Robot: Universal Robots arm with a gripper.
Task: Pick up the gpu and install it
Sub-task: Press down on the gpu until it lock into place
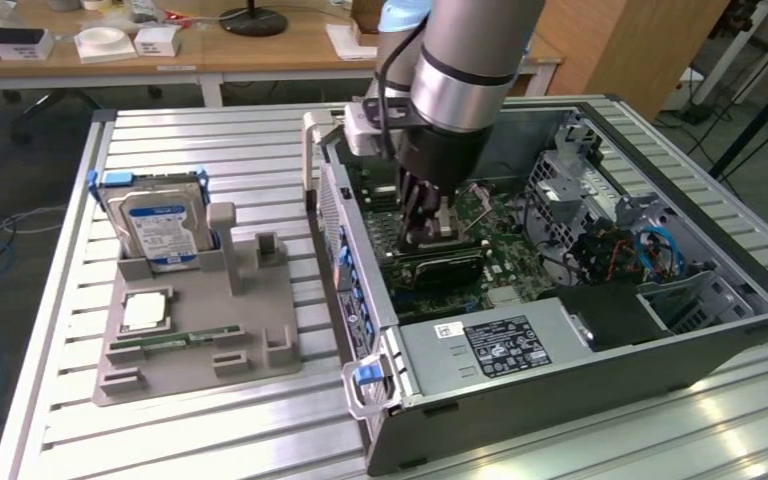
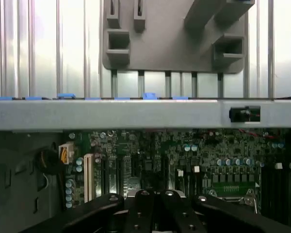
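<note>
Gpu [image 1: 438, 262] in motherboard [image 1: 518, 255] slot, closed claw [image 1: 427, 232] above.

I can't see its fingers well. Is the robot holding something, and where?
It cannot be told. The gripper is shut, low inside the computer case, just above a dark card, but a hold on it does not show.

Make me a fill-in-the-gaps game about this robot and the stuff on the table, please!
1. The gripper hangs inside the open ____ case.
2. The hard drive standing in the grey holder has a ____ label.
3. The grey holder lies on the metal table, at the exterior view's ____ of the case.
4. The gripper's jaws are ____.

Missing words: computer; blue; left; shut.
</note>
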